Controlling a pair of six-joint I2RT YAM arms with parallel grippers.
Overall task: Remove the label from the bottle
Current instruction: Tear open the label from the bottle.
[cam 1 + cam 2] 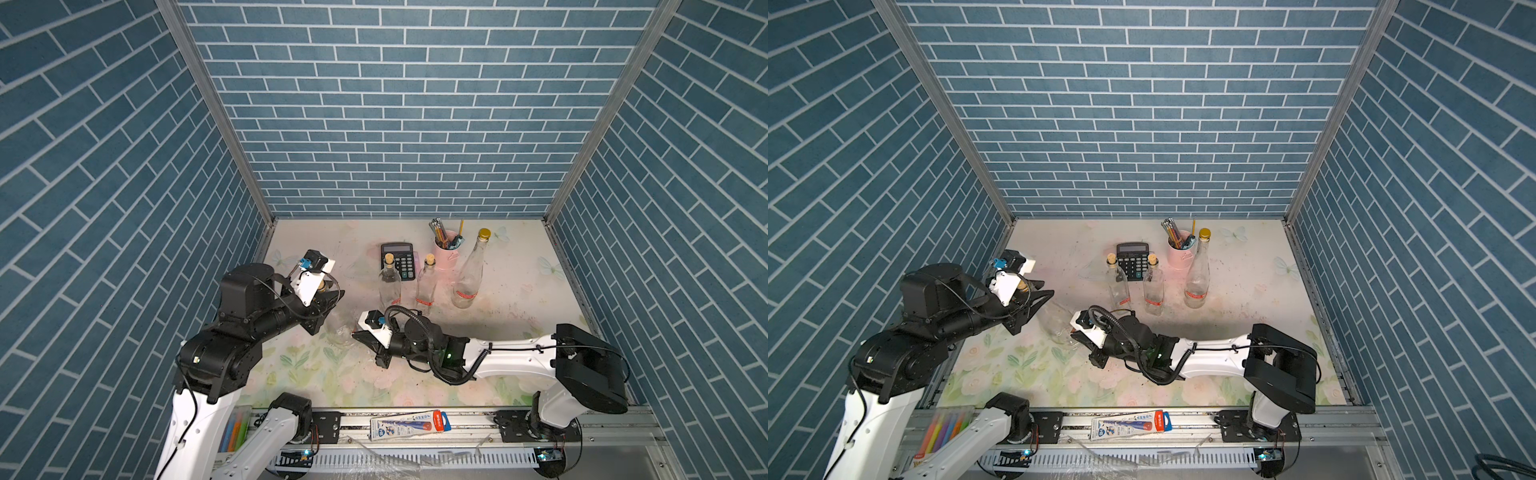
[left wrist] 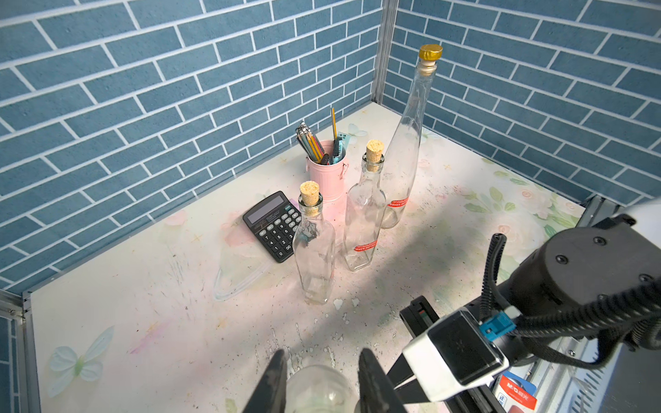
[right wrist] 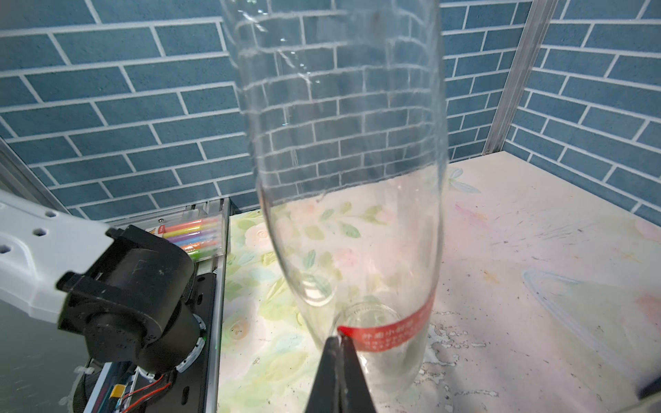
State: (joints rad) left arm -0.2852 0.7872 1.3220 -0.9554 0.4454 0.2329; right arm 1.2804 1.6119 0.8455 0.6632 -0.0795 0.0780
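The bottle [image 1: 338,332] hung in the air over the left half of the flowered surface [image 1: 519,291], between its left edge and the middle. It was clear glass with a red label [image 3: 393,332] banding its foot. The left gripper [image 2: 323,361] had it from above, its 2 dark fingers [image 2: 372,382] clamped on either side of the upper glass. The right gripper [image 3: 338,339] reached in low from the right with its fingers pressed together to a point. That point met the near end of the label, right against the glass (whether a corner of it was nipped between them, I could not tell).

Behind the right arm, nearer the back edge and well apart from the held bottle, stood a row of 3. These were the left corked bottle [image 1: 390,286], the right corked bottle [image 1: 427,286] and a tall bottle [image 1: 471,274] with a gold cap. The last 2 wore red bands near their feet. A calculator [image 1: 398,259] lay flat just behind the corked pair, with a pink cup [image 1: 446,251] of pencils beside it.

The label carried white Chinese characters too small for me to read. On the front rail [image 1: 469,424] lay a blister pack [image 2: 515,388] marked "M&G". A marker pack [image 1: 946,432] sat at the rail's left end.
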